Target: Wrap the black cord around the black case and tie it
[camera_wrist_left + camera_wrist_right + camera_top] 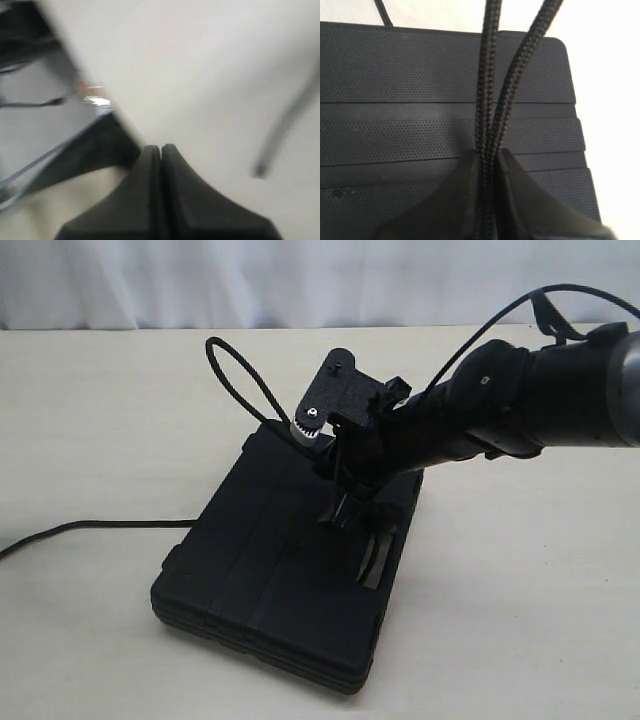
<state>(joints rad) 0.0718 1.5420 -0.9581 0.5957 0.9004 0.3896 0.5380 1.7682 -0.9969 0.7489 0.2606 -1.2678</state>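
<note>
Now my right gripper (487, 162) pinches two strands of the braided black cord (489, 75) just above the flat ribbed black plastic case (395, 65), both running across it. My left gripper (161, 150), pressed together empty, is farther off.

My right arm (520, 400): enters from right side of exterior view, slants down toward centre. Wrist (400, 435) angled so pincer points downward. Right pincer (487, 152): jaws drawn almost together, pinching two strands of black cord (490, 75) between fingertips (strands run straight out ahead of tips). Left pincer (160, 147): jaws fully together, inner faces pressed flat against each other along whole visible length. Left wrist view badly blurred, so I can't read that arm's pose.
</note>
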